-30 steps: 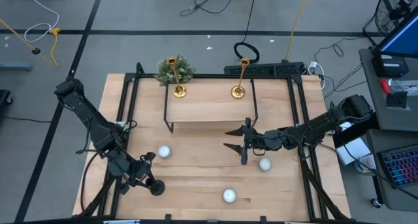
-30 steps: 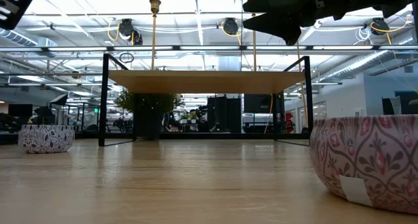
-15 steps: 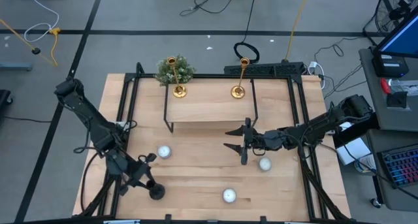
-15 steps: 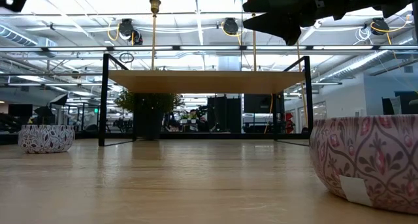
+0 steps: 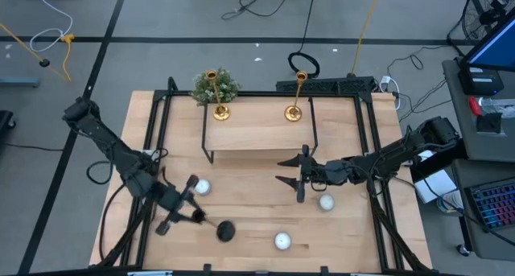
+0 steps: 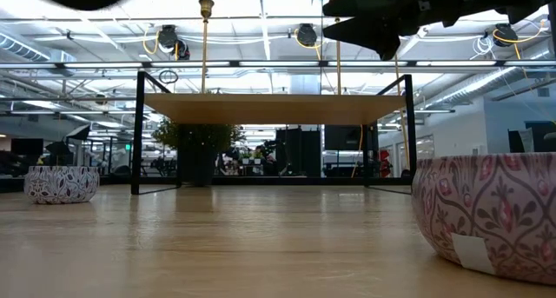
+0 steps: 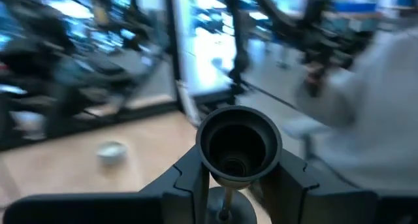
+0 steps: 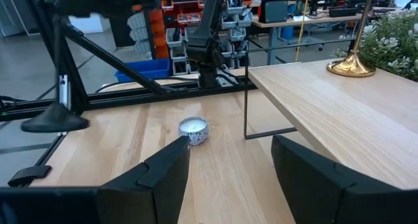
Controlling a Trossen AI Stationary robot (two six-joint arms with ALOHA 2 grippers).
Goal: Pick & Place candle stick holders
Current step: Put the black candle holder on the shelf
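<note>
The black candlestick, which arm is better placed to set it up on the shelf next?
Probably the left: its gripper is already shut on the black candlestick, carrying it tilted over the table. The right gripper hangs open and empty, though nearer the shelf.

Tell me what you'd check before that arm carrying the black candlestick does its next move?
1. Black candlestick clamped in left gripper: ok.
2. Candlestick upright: not ok, it hangs a bit tilted, base down over the table.
3. Free spot on raised shelf between the two gold candlesticks: ok.
4. Right gripper hanging open in front of the shelf, possibly in the way: cannot tell.
5. Candle tins below: ok.
</note>
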